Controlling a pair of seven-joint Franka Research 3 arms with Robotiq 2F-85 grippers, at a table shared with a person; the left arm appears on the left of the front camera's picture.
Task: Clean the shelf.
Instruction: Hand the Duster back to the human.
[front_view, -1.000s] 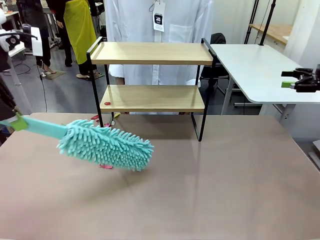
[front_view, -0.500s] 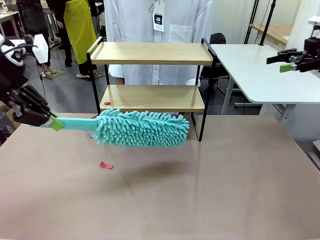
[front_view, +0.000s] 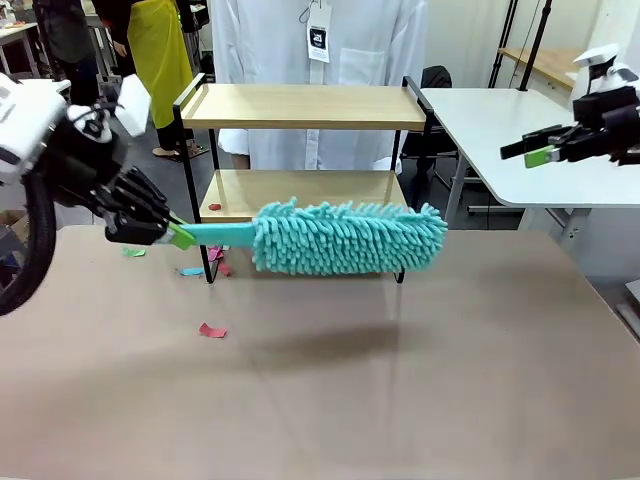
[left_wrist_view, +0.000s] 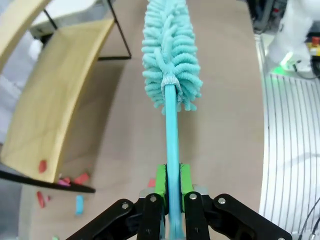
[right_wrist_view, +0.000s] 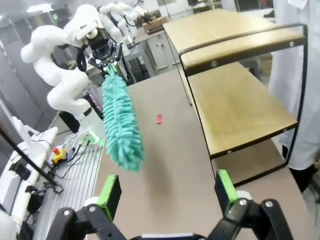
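A: Item one, the shelf. Location?

B: Listed at the far edge of the counter, in front of a person in a white coat. Two light wooden boards are carried in a thin black frame. A small red scrap is noted on the lower board, near its left end; further coloured scraps are scattered on the counter by the left legs.

A: Handling?

B: Judged stiff and fairly light, so it could be shoved or tipped by a hard sweep. The boards look smooth; scraps should slide off readily. If it must be steadied, the raised end rails or the frame posts are the places to be gripped.

A: Item two, the duster?

B: A teal fluffy head on a slim teal handle. Judged soft and yielding at the head, rigid at the handle.

A: Left hand?

B: Clenched on the handle's end, the green pads pressed on both sides. The duster is held level, its head just in front of the lower board, whether touching cannot be told.

A: Right hand?

B: Released, nothing held, raised well to the right of the shelf, above the white side table.
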